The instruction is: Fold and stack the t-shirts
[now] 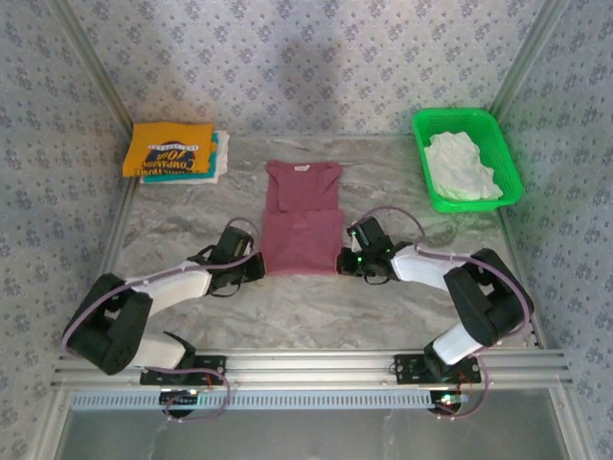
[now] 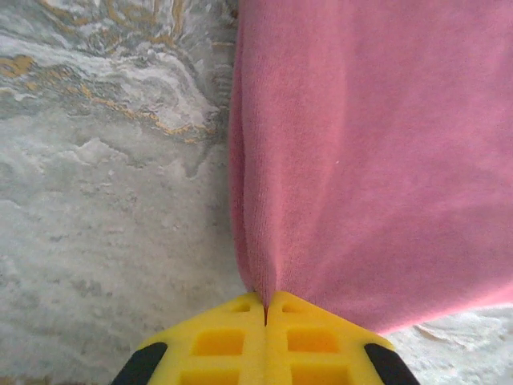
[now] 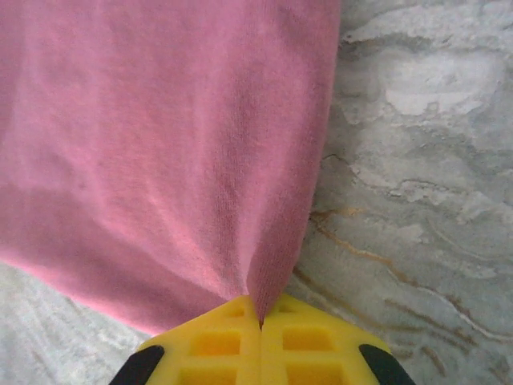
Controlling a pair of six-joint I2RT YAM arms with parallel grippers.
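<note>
1. The maroon t-shirt (image 1: 303,218) is being kept flat at the middle of the marbled table (image 1: 316,311). Its collar is pointing toward the far side, and a crosswise fold line is showing about halfway down its length.
2. The near left corner of the maroon t-shirt is being clamped by the left gripper (image 2: 265,309). In the left wrist view, the yellow fingers (image 2: 220,341) are being pressed together, with a pinch of maroon cloth caught at their tips.
3. The near right corner of the same shirt is being clamped by the right gripper (image 3: 260,313). In the right wrist view, its fingers are likewise being pressed together on a gathered pleat of the cloth.
4. Both arms are being held low over the table, reaching inward from the near corners toward the near hem of the shirt.
5. At each gripped corner, the cloth is being drawn into creases that fan out from the fingertips.
6. A folded yellow-orange t-shirt (image 1: 170,149) with dark-blue lettering is being stored at the far left corner. It is lying on top of a folded teal t-shirt (image 1: 214,151).
7. A crumpled white t-shirt (image 1: 462,168) is being held in the green mesh basket (image 1: 508,153) at the far right corner, well apart from both grippers.
</note>
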